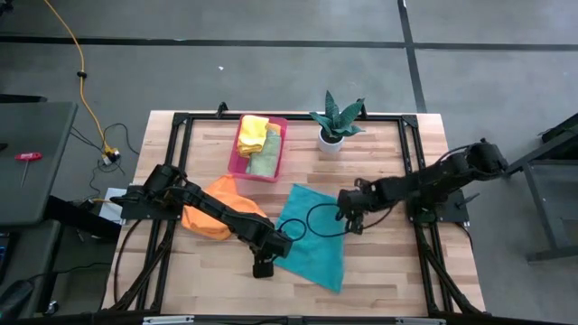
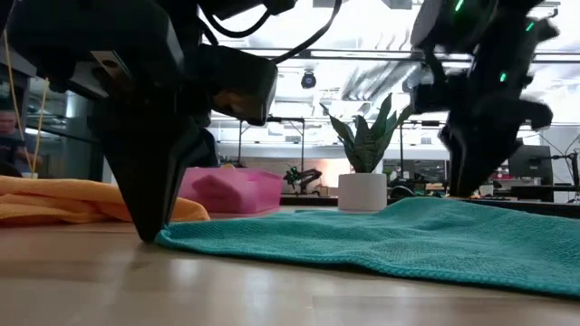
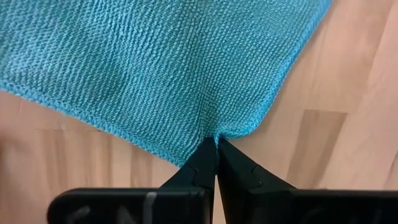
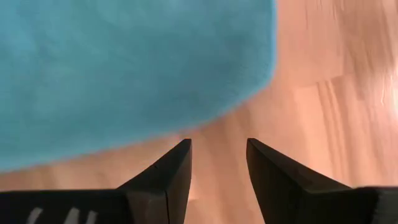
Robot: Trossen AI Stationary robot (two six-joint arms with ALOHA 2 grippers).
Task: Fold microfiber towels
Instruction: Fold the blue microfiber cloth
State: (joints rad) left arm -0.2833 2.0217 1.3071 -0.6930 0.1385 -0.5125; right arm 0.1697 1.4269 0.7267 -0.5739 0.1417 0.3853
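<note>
A teal towel [image 1: 312,236] lies spread flat on the wooden table's middle. My left gripper [image 1: 264,267] stands at its near left corner, shut on the hem. My right gripper [image 4: 217,144] is open over bare wood just off the towel's right corner [image 4: 264,74] and touches nothing. An orange towel [image 1: 217,209] lies crumpled on the table under my left arm. A yellow towel [image 1: 252,132] and a light green one [image 1: 266,155] rest in a pink tray. My left gripper pinches the teal towel's hem [image 3: 214,132] right beside its near left corner [image 3: 252,126], between the tips of its two fingers. The fingers come from above, pointing down. The cloth puckers toward the tips, and the towel lies on the table.
The pink tray [image 1: 282,144] sits at the far middle, with a potted plant [image 1: 334,122] in a white pot to its right. A black cable loop [image 1: 312,221] hangs in the air above the teal towel. Bare wood shows along the near edge and to the right.
</note>
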